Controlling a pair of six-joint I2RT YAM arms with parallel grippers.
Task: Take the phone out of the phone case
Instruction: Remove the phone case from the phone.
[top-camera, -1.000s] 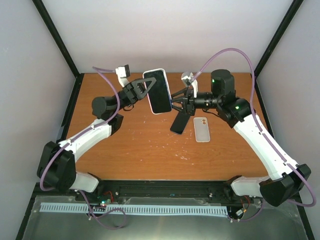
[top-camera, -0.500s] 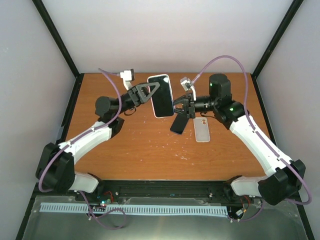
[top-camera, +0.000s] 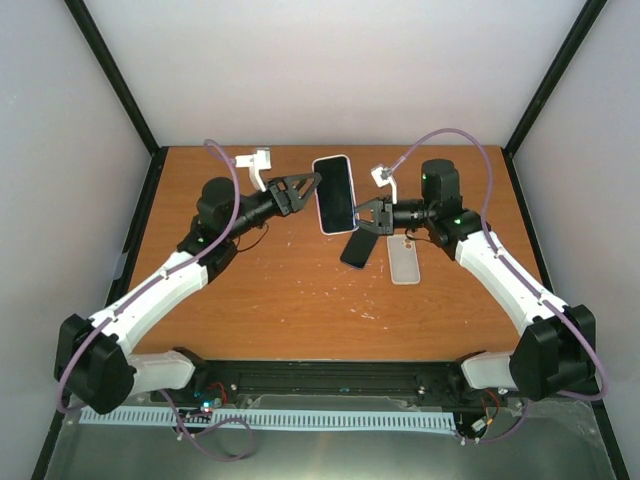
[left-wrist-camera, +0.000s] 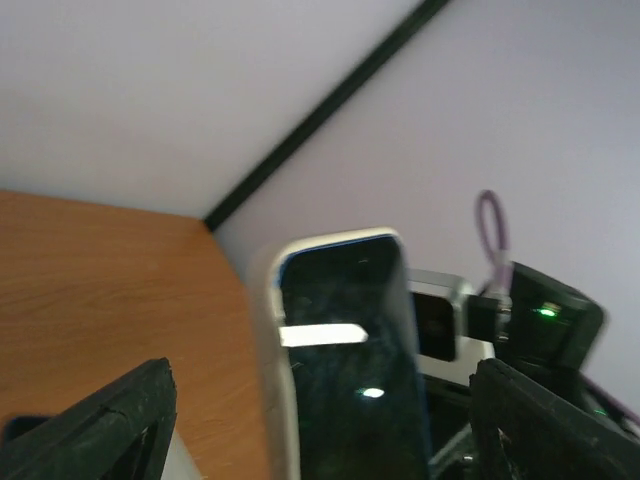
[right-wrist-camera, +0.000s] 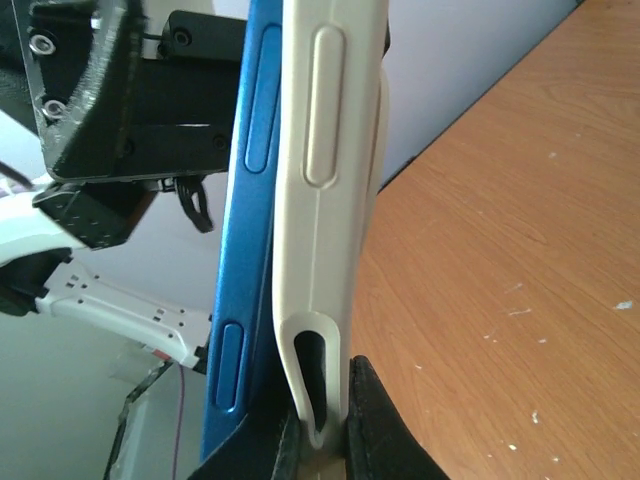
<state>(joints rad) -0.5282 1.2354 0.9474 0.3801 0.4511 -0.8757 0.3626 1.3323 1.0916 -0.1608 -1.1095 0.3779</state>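
The phone (top-camera: 336, 195) is held up in the air above the table's far middle, dark screen showing, in a white phone case (left-wrist-camera: 273, 340). My right gripper (top-camera: 360, 213) is shut on the case's right edge. In the right wrist view the white case (right-wrist-camera: 330, 200) is pinched between the fingers (right-wrist-camera: 375, 420), and the phone's blue side (right-wrist-camera: 245, 200) stands beside it, parted from the case wall. My left gripper (top-camera: 308, 192) is open, its fingers (left-wrist-camera: 100, 430) standing on either side of the phone's screen (left-wrist-camera: 350, 370) without touching it.
Under the raised phone, a second dark phone (top-camera: 355, 248) lies on the wooden table (top-camera: 250, 290). A loose white case (top-camera: 403, 258) lies just right of it. Black frame posts run along the table's back corners.
My left gripper has opened and let go of the phone. The right gripper has shut on the case's edge. Phone and both grippers have drifted a little to the right.
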